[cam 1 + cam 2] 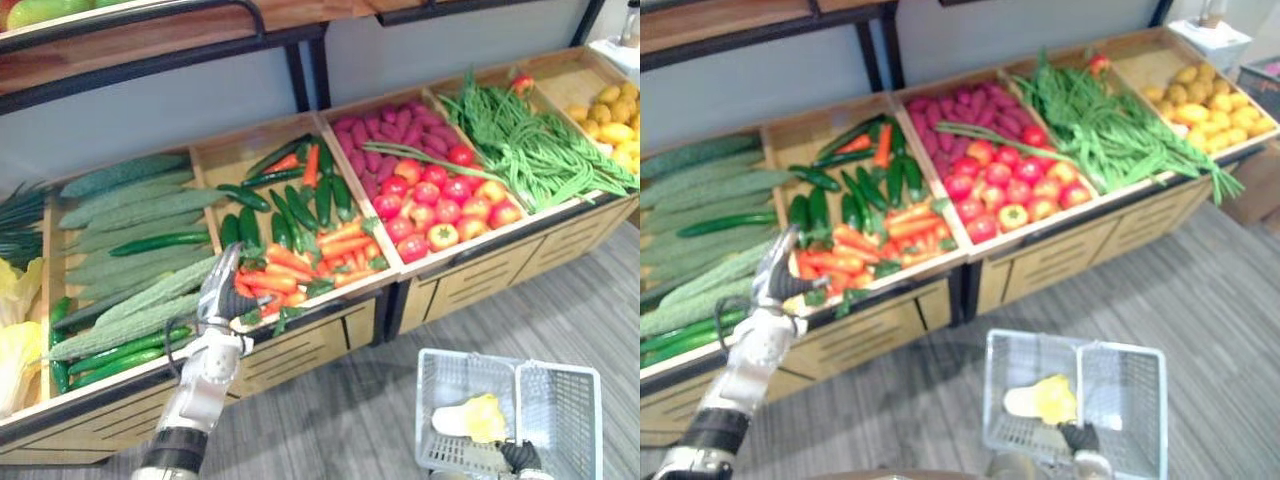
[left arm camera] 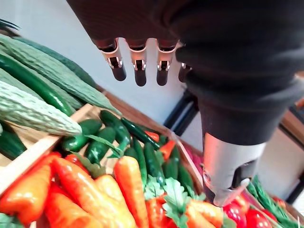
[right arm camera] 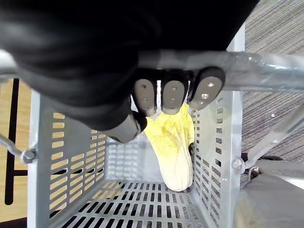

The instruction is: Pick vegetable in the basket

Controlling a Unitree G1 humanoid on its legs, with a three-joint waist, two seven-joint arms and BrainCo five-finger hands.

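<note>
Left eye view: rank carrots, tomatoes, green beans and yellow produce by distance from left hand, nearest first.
1. carrots: directly beside the left hand, in the crate it hovers at.
2. tomatoes: next crate to the right.
3. green beans: further right.
4. yellow produce: far-right bin.

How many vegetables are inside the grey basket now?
1: a yellow cabbage lies in the grey basket, which the right hand holds by its handle. The walls may hide others.
</note>
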